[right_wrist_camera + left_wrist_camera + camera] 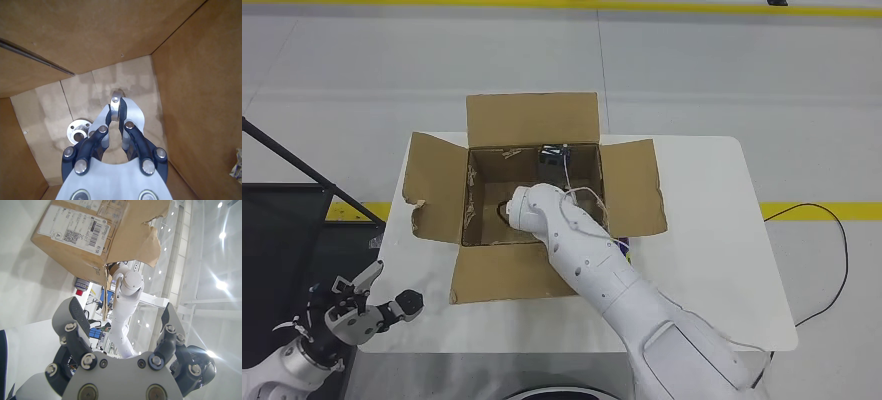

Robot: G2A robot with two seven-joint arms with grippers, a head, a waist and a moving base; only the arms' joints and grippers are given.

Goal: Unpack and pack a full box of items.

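An open cardboard box stands in the middle of the white table with all its flaps folded out. My right arm reaches down into it. Inside, my right gripper is shut on the rim of a metal flange, held on edge above the box floor. A second metal flange lies flat on the box floor beside it. My left gripper is open and holds nothing, off the table's near left corner. From there the box shows from the side.
A small dark object with white wires sits at the box's far wall. Something purple peeks out under the right flap. A black stand is left of the table. Crumpled paper shows at the box's inner wall.
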